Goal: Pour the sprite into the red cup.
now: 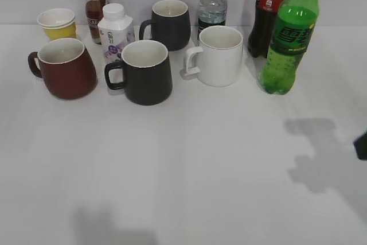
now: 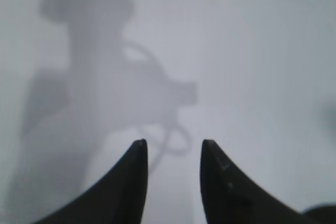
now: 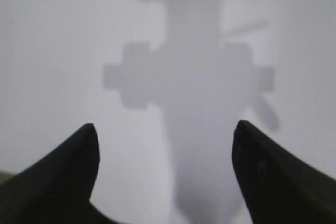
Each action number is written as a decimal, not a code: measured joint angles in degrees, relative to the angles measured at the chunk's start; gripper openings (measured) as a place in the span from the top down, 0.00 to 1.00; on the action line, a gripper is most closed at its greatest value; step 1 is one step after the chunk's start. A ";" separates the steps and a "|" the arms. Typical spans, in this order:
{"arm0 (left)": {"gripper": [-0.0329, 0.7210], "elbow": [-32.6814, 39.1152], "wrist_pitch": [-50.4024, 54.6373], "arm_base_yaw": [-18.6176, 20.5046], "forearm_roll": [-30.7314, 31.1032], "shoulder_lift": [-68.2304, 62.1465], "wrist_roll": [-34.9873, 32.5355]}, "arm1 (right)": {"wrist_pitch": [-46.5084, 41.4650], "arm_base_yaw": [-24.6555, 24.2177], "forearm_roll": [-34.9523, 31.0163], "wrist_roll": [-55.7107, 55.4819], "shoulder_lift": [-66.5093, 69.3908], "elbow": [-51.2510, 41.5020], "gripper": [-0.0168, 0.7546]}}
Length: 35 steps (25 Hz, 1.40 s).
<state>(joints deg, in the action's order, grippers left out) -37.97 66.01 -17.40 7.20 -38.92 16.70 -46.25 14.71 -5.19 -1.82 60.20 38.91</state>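
The sprite [image 1: 288,41], a tall green bottle with a green label, stands upright at the back right of the white table. The red cup [image 1: 64,68], a dark red-brown mug with a cream inside, stands at the back left with its handle to the left. My left gripper [image 2: 172,142] is open and empty over bare table; it does not show in the exterior view. My right gripper [image 3: 165,127] is open wide and empty over bare table. Only a dark bit of the right arm [image 1: 361,144] shows at the exterior view's right edge.
Between the red cup and the sprite stand a black mug [image 1: 143,72], a second black mug [image 1: 169,24], a white mug [image 1: 217,55], a small white bottle [image 1: 114,30], a brown bottle [image 1: 93,1], a clear water bottle [image 1: 213,4] and a cola bottle [image 1: 266,12]; a yellow paper cup stands behind the red cup.
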 joint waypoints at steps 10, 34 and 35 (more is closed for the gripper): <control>0.60 4.96 4.13 -0.12 -3.98 31.64 -12.00 | -14.72 0.00 2.43 1.19 -28.83 -8.01 0.22; 0.63 8.23 -4.83 -0.12 -3.96 39.35 -13.33 | -14.40 0.00 2.72 5.44 -54.63 -10.12 0.22; 0.63 8.23 -4.83 -0.12 -3.96 39.35 -13.33 | -14.33 0.00 2.65 5.49 -54.57 -10.23 0.22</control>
<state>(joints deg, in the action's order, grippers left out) -29.73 61.18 -17.52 3.24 0.43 3.37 -60.58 14.71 -2.54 3.67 5.63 28.68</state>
